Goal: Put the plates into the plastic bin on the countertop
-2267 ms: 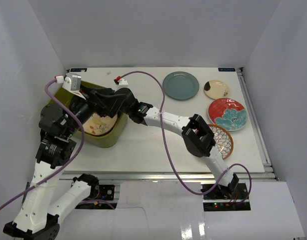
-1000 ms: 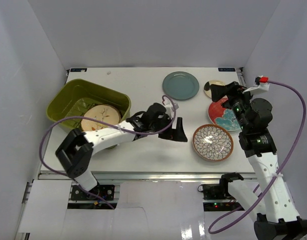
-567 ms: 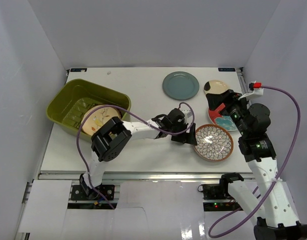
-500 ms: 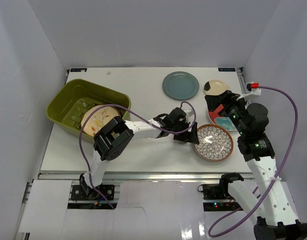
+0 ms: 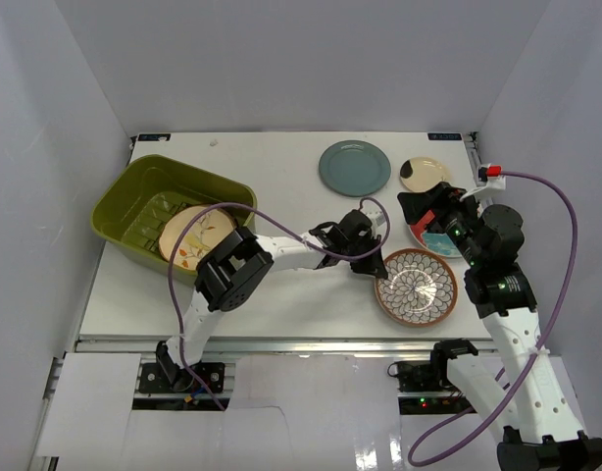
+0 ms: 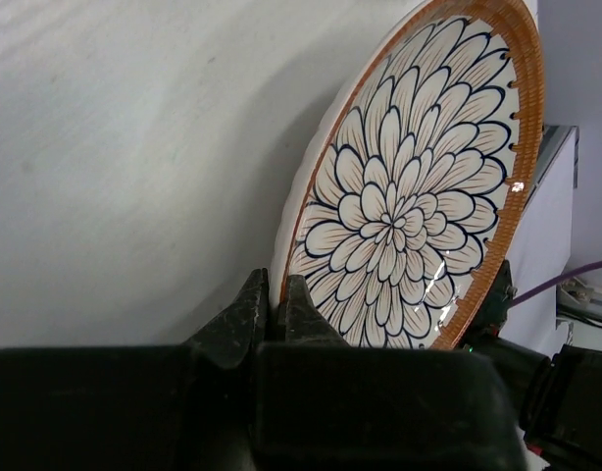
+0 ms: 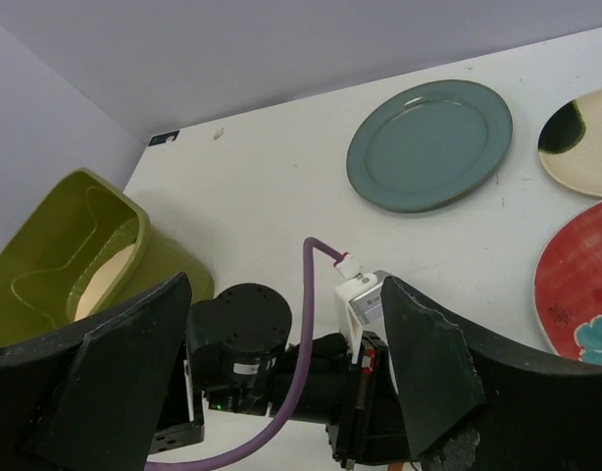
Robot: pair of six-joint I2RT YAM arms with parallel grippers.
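White desk (image 5: 281, 167) inside a white-walled enclosure. The left gripper (image 6: 276, 304) is clenched on the 9 o'clock rim of the brown-rimmed, petal-pattern round ceramic plate (image 5: 417, 287), which lies at the desk's 4 o'clock. An edge pinch probably suits a flat dish. The plate faces up, seemingly tipped. Being round, it has no long axis. The right gripper (image 5: 419, 214) hangs released at 3 o'clock, and the olive-green rectangular plastic bin (image 5: 134, 201) waits at 9 o'clock.
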